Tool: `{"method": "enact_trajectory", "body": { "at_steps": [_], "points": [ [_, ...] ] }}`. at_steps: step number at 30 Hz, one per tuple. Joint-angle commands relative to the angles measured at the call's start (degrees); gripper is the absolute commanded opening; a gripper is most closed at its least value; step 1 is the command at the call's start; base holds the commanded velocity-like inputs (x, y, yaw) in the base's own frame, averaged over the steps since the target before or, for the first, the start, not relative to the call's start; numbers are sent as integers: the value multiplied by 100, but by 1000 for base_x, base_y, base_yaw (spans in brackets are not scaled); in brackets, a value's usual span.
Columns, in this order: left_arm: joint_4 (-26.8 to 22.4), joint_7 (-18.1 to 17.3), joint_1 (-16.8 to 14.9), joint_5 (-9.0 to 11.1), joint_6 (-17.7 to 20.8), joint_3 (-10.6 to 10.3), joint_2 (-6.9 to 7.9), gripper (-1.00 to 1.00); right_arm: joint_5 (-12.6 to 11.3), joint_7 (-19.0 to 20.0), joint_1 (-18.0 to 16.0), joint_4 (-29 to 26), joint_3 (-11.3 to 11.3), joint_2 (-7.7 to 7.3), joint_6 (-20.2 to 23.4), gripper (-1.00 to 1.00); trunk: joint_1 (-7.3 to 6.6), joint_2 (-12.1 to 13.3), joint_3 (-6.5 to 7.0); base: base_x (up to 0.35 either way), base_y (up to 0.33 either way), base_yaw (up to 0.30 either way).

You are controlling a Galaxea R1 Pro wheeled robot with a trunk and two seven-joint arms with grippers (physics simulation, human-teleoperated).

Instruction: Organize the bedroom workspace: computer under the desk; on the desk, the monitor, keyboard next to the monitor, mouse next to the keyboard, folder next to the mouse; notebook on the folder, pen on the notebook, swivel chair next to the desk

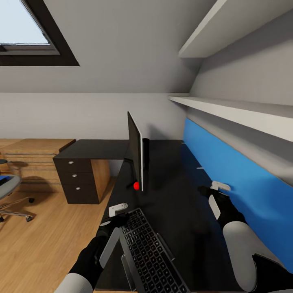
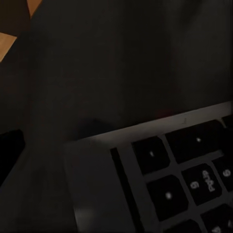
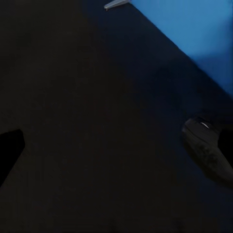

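The monitor stands edge-on on the black desk, its red dot low at the near corner. Nearer me, the silver keyboard with dark keys lies lengthwise by the desk's left edge. My left gripper is open at its far left corner, and that corner fills the left wrist view close up. My right gripper is open over the desk by the blue wall panel. The dark mouse rests on the desktop beside one finger. A slim white bracket of the wall panel juts out farther on. The swivel chair carries the blue folder.
A black drawer block sits under the desk's far wing, with a low light-wood unit behind it. The blue wall panel and white shelves line the right side. Wooden floor lies open to the left.
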Motion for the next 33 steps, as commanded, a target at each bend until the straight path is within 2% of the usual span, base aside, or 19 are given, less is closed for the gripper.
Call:
{"method": "enact_trajectory", "body": {
  "at_steps": [1,26,33],
  "points": [
    [-8,52,-4,60,12,-16,3,100,17,-6,-3,-9,-7,0,35,100,0,-3,-7,28,-29,0],
    [-8,40,-4,77,5,-16,11,100,24,2,-3,-19,-7,-19,43,100,0,-3,-7,3,-4,0],
    [-8,39,-4,78,7,-9,12,100,18,2,-3,-36,1,-10,58,100,0,-3,-7,-159,-156,0]
  ]
}}
